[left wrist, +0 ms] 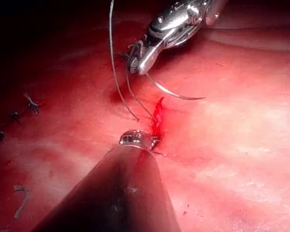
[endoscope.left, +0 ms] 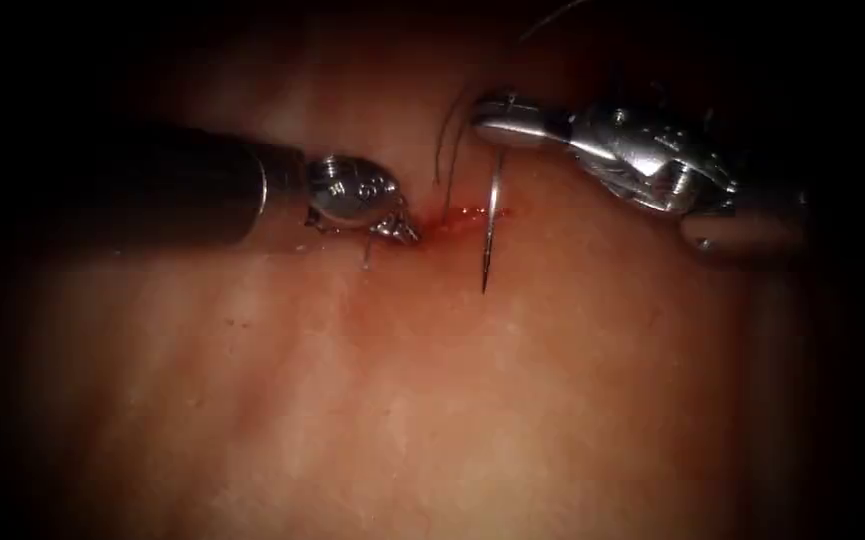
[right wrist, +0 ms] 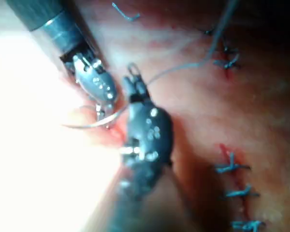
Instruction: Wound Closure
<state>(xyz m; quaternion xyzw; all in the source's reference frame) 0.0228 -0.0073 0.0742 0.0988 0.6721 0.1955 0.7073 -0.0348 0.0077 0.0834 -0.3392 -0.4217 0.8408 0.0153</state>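
My right tool (endoscope.left: 487, 122) comes in from the right with its jaws shut on the curved needle (endoscope.left: 492, 215) near its rear end. The needle hangs down across the cut (endoscope.left: 464, 214), and its point is free above the tissue, not in it. Dark thread (endoscope.left: 448, 150) trails up from the jaws. My left tool (endoscope.left: 404, 232) has its tip down on the tissue at the cut's left end. The left wrist view gives the right tool (left wrist: 137, 65), the needle (left wrist: 174, 93) and the cut (left wrist: 158, 113) beyond my left tool (left wrist: 152, 141). The right wrist view has the needle (right wrist: 87, 125) passing the left tool (right wrist: 104, 116).
Red fluid wets the tissue around the cut. Finished blue stitches (right wrist: 229, 166) lie in a row on an older closed line, with more knots (right wrist: 226, 62) further off. Short cut ends of thread (left wrist: 21, 200) lie loose on the tissue.
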